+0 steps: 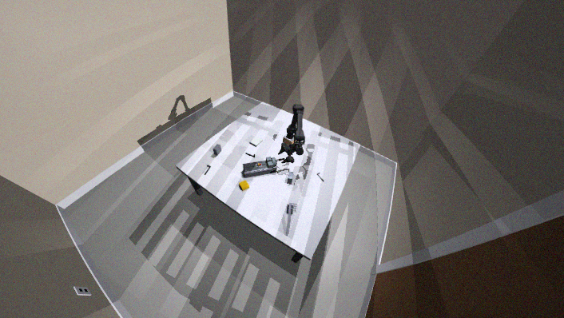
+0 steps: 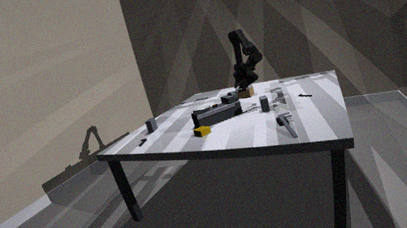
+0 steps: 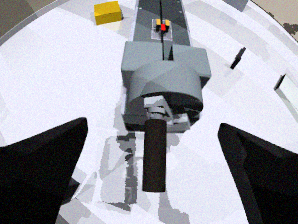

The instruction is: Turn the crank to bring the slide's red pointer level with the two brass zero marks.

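The dark grey machine [image 1: 260, 169] [image 2: 218, 115] stands on the table. In the wrist view, its red pointer [image 3: 163, 27] sits between two brass marks, the left mark [image 3: 158, 22] and the right mark [image 3: 167, 22]. The pointer looks slightly nearer the crank housing [image 3: 165, 75] than the marks; exact level is hard to tell. The crank's dark handle [image 3: 154, 160] sticks out from the housing toward the wrist camera. My gripper [image 3: 155, 127] [image 1: 285, 156] is open, its fingers wide on either side of the handle line. Nothing is between them in grip, and neither fingertip appears to touch the handle.
A yellow block [image 1: 244, 185] [image 2: 202, 131] [image 3: 107, 12] lies beside the machine. A grey block [image 1: 291, 178] [image 2: 264, 104] stands near the crank end, another grey block [image 1: 216, 149] [image 2: 151, 124] farther off. A grey tool [image 2: 287, 126] and small black tools lie around.
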You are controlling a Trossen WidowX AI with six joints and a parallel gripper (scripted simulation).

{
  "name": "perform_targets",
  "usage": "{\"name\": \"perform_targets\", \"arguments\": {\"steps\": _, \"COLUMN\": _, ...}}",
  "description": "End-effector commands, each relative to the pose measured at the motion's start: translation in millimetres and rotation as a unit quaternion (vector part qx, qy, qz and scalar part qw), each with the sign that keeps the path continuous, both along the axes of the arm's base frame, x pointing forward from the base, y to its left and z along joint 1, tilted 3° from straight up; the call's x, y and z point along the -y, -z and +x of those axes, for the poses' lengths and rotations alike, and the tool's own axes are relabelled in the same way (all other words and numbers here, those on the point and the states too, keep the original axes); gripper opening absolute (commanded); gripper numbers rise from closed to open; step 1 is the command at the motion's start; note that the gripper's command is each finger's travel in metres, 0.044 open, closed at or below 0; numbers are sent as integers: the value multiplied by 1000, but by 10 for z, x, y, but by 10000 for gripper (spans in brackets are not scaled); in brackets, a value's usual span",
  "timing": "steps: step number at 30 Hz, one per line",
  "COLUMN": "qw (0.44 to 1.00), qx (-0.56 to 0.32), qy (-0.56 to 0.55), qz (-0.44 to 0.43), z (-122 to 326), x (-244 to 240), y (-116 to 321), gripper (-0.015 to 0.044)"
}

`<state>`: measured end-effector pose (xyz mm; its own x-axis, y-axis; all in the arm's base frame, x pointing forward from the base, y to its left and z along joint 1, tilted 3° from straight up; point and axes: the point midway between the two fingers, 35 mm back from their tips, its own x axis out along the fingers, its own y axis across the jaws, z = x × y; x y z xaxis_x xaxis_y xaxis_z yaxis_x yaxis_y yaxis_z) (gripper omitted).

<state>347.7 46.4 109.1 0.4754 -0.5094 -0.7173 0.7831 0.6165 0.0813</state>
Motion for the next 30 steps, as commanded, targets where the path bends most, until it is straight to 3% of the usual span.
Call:
{"name": "perform_targets", "arguments": {"steps": 1, "qw": 1000, "qx": 0, "qy": 1, "qz": -2, "z": 7, "x": -3, "y": 82, "gripper": 440}}
{"name": "perform_targets", "arguments": {"steps": 21, "qw": 1000, "qx": 2, "qy": 4, "qz": 0, "z": 12, "x": -13, "y": 385, "gripper": 440}}
{"name": "perform_targets", "arguments": {"steps": 30, "qw": 1000, "qx": 2, "qy": 4, "qz": 0, "z": 12, "x": -13, "y": 385, "gripper": 204}}
